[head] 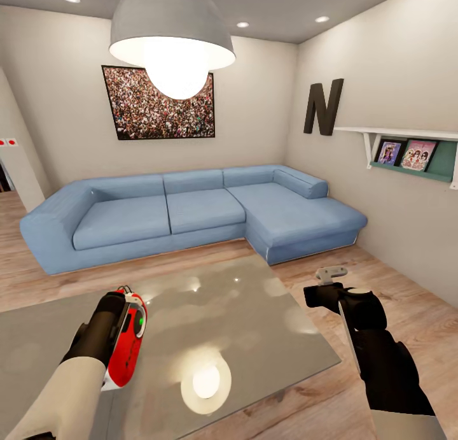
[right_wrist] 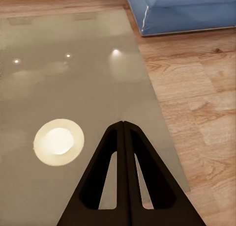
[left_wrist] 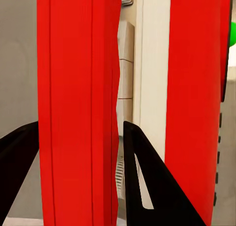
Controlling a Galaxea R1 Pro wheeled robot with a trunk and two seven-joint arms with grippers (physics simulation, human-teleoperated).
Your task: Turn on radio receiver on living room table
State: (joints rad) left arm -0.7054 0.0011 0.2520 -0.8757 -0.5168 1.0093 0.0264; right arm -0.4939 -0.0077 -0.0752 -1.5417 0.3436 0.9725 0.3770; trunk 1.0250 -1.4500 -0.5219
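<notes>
Radio receiver (head: 129, 344), red with white sides, is held up above the left part of the grey glossy surface (head: 254, 312), and the left tool (head: 124, 297) is closed around it, one black finger (left_wrist: 17, 162) on each side of a red panel. On the right of the surface, over its edge beside the wood floor (right_wrist: 196, 98), the right tool (right_wrist: 124, 125) has its two fingers pressed together, holding nothing.
</notes>
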